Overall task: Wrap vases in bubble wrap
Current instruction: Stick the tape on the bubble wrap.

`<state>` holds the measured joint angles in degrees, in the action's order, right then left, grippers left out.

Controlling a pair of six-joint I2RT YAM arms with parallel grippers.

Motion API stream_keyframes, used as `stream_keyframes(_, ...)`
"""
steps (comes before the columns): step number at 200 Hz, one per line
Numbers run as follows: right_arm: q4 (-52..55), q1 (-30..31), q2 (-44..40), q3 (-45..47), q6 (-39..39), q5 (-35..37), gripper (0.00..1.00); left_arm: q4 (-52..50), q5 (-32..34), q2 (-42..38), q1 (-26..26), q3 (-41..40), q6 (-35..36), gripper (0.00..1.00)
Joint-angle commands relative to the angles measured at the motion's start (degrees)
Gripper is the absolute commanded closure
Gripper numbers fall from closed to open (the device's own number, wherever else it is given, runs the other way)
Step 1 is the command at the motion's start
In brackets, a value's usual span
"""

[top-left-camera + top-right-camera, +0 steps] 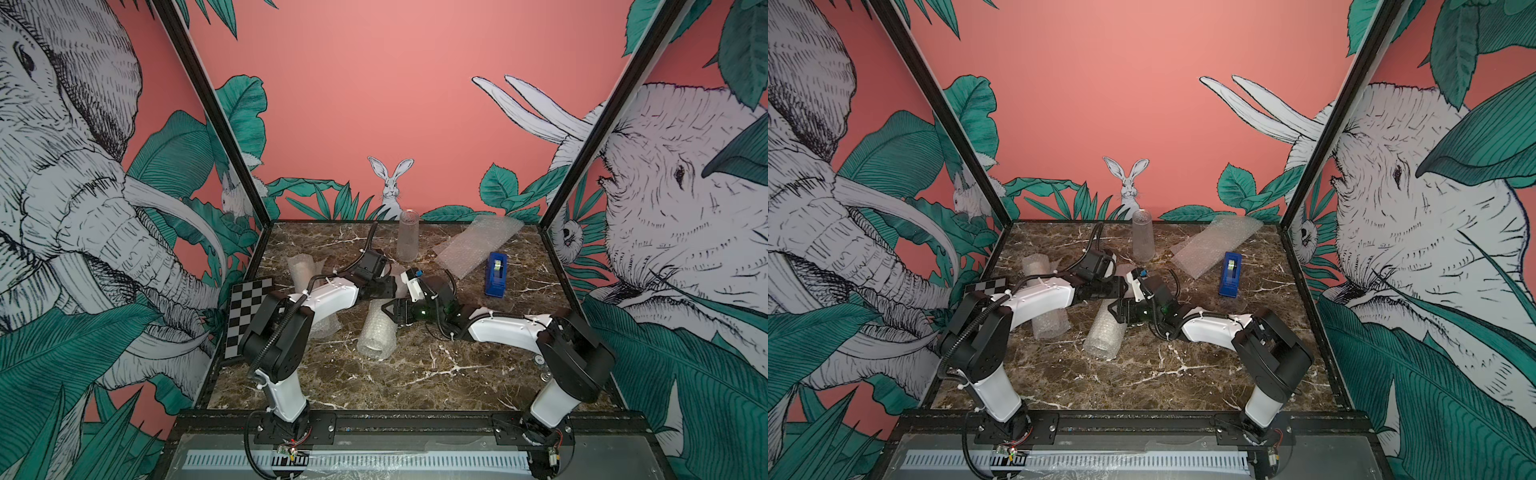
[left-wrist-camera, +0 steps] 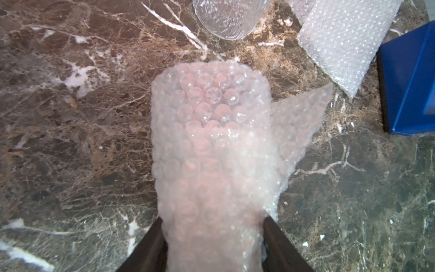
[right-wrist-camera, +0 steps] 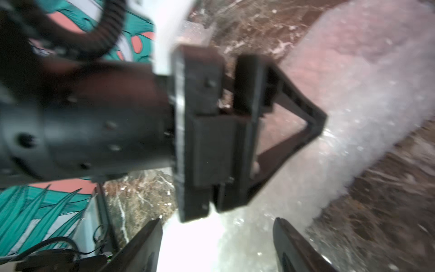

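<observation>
A vase rolled in bubble wrap (image 1: 374, 336) (image 1: 1102, 338) lies mid-table, its body hidden inside the wrap. My left gripper (image 2: 214, 221) (image 1: 386, 287) is shut on its far end, and a loose flap (image 2: 303, 113) sticks out sideways. My right gripper (image 3: 217, 223) (image 1: 392, 311) is open, its jaws standing wide on either side of the same bundle, just beside a left finger (image 3: 315, 124). A clear glass vase (image 1: 406, 237) (image 1: 1143, 241) stands upright at the back. A second wrapped vase (image 1: 300, 270) (image 1: 1034, 268) lies partly under my left arm.
A flat bubble wrap sheet (image 1: 478, 245) (image 2: 341, 40) lies back right, with a blue tape dispenser (image 1: 496, 274) (image 2: 409, 82) beside it. A checkerboard card (image 1: 245, 316) sits at the left edge of the marble table (image 1: 415, 374). Black frame posts rise at both back corners.
</observation>
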<state>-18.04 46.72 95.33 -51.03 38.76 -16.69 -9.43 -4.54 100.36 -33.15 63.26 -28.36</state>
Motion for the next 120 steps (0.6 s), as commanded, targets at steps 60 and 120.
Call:
stream_keyframes(60, 5.8, 0.5, -1.9, -0.7, -0.1, 6.4, 0.01, -5.3, -1.2, 0.1, -0.9, -3.5, -2.5, 0.63)
stream_keyframes(120, 6.2, 2.1, -1.7, -1.0, 1.1, 8.4, 0.01, -2.8, -1.7, -0.4, -0.5, -5.4, -4.1, 0.67)
